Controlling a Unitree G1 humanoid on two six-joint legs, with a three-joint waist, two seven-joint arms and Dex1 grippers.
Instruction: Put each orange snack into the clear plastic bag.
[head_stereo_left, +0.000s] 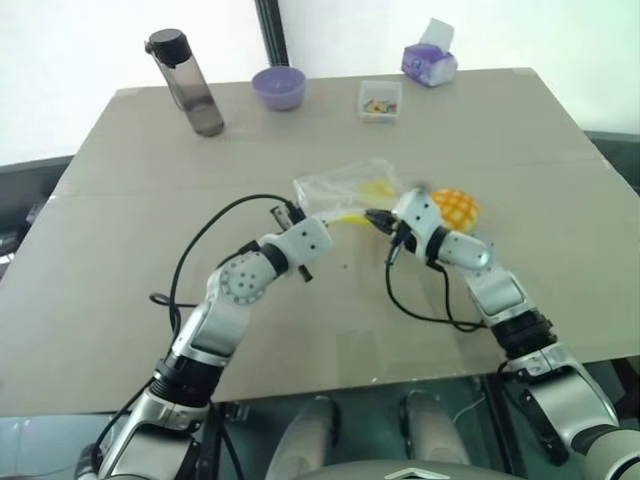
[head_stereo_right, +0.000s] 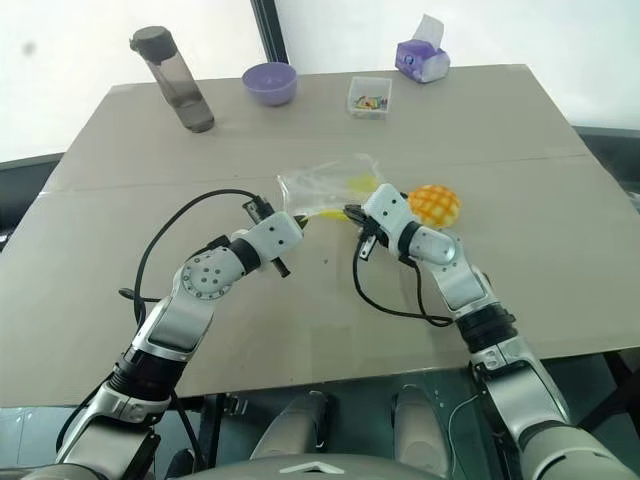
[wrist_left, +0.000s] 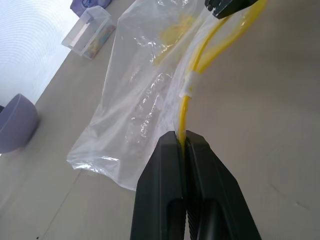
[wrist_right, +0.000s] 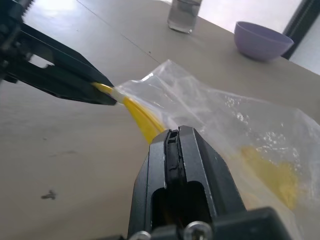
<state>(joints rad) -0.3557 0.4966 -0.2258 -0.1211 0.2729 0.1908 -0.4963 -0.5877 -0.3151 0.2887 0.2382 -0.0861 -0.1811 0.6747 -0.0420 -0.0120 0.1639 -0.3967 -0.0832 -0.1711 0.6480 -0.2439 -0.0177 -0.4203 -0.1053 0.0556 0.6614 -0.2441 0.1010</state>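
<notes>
The clear plastic bag (head_stereo_left: 340, 186) lies crinkled in the middle of the table, its yellow seal strip (wrist_left: 186, 107) on the near edge. My left gripper (head_stereo_left: 298, 213) is shut on the left end of that strip, as the left wrist view shows at the gripper (wrist_left: 182, 141). My right gripper (head_stereo_left: 372, 217) is shut on nothing, the yellow band close by its tips (wrist_right: 172, 133). The strip runs fairly straight between the two grippers. The orange snack (head_stereo_left: 456, 208), a round bun with a grid top, rests on the table just right of the right wrist, outside the bag.
At the far side of the table stand a dark water bottle (head_stereo_left: 190, 85), a purple bowl (head_stereo_left: 278, 87), a small clear box of colourful bits (head_stereo_left: 380, 100) and a purple tissue pack (head_stereo_left: 430, 62). Black cables hang from both forearms.
</notes>
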